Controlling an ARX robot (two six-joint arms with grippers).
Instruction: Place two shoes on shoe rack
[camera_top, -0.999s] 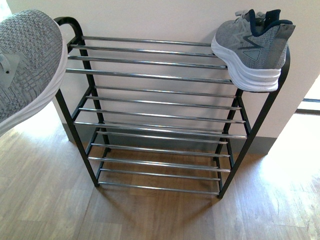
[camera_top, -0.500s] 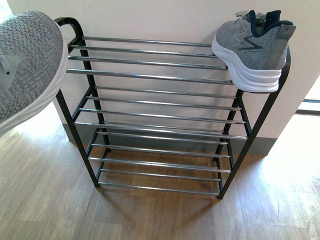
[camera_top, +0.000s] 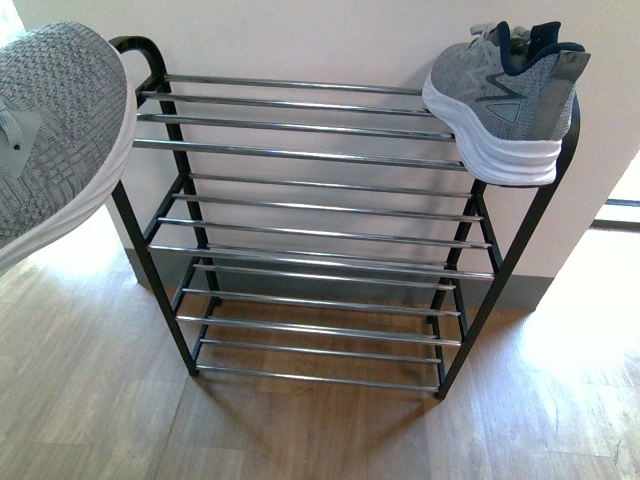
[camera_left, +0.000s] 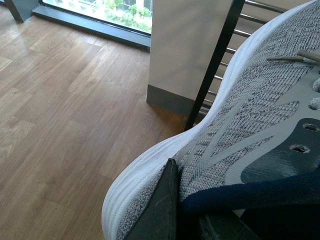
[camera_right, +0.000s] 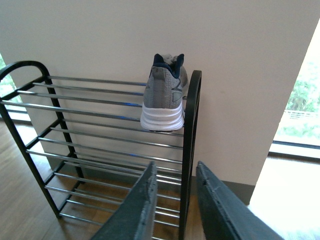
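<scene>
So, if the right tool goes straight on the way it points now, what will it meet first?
Probably the black side loop of the shoe rack, which stands straight ahead of the open right tool. The grey sneaker sits higher, on the top tier. Depth is unclear.

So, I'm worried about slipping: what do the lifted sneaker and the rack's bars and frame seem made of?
The lifted sneaker: grey knit fabric upper, matte, weave pattern visible; its white sole looks like ribbed foam or rubber. The bars: polished chrome-like metal, bright reflections. The frame: black, probably painted metal, slight sheen.
</scene>
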